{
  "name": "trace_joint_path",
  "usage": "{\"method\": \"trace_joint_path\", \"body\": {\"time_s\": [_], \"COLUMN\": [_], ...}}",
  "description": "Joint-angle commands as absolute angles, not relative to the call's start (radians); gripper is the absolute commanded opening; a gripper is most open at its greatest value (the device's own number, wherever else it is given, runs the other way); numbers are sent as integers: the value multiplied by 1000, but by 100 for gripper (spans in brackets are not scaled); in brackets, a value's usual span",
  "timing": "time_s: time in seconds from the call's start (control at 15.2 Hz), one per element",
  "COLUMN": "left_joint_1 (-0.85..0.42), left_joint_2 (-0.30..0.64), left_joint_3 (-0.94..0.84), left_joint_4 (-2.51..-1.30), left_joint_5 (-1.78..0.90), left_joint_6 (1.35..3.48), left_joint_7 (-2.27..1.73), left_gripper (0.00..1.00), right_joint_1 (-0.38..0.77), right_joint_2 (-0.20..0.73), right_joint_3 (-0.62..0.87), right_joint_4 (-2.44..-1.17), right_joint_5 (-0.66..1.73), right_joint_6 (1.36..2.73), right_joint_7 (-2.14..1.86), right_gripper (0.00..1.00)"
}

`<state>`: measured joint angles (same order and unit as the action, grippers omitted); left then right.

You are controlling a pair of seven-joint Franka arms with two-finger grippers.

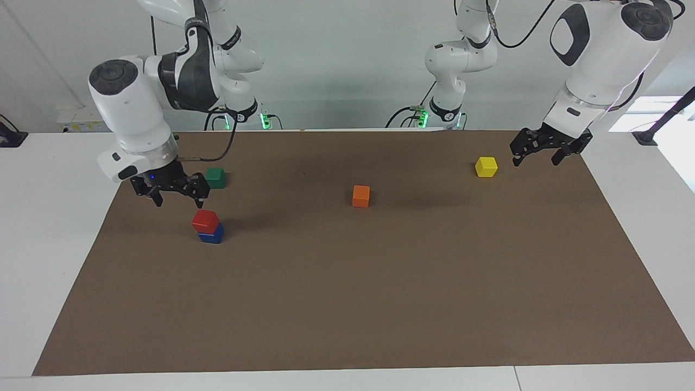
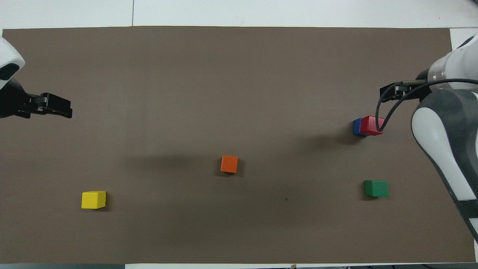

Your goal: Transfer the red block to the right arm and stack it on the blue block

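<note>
Facing view: glossy red block (image 1: 205, 220) atop blue block (image 1: 211, 237); right gripper (image 1: 175, 198), left gripper (image 1: 536, 158) agape, empty.

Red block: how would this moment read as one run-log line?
red block: stacked on blue block | right gripper: open, raised above mat | left gripper: open, waiting near yellow block

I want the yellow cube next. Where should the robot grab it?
Probably from straight above, fingers closing on two opposite flat side faces of the yellow cube. It sits flat on the brown mat with nothing touching it. The open left gripper hangs beside it, so it seems best placed.
</note>
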<state>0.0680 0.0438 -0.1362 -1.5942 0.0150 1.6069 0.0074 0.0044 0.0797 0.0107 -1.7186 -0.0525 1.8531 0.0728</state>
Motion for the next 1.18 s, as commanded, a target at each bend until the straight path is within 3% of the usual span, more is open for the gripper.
{"method": "trace_joint_path", "body": {"time_s": [0.0, 0.2, 0.53, 1.12], "left_joint_1": [60, 63, 63, 66], "left_joint_2": [35, 35, 35, 57], "left_joint_3": [-135, -135, -138, -132], "left_joint_4": [-1611, -1609, -1609, -1559], "left_joint_5": [0, 0, 0, -3], "left_joint_6": [1623, 1625, 1612, 1565], "left_joint_7": [21, 21, 21, 18], "left_gripper": [100, 100, 100, 100], "right_joint_1": [-12, -38, -63, -71], "right_joint_2": [12, -11, -51, -71], "right_joint_3": [11, 6, 9, 8], "right_joint_4": [-1694, -1651, -1669, -1678], "right_joint_5": [-18, -20, -20, -20], "right_joint_6": [1739, 1574, 1474, 1479], "right_joint_7": [-29, -83, -129, -120], "right_gripper": [100, 100, 100, 100]}}
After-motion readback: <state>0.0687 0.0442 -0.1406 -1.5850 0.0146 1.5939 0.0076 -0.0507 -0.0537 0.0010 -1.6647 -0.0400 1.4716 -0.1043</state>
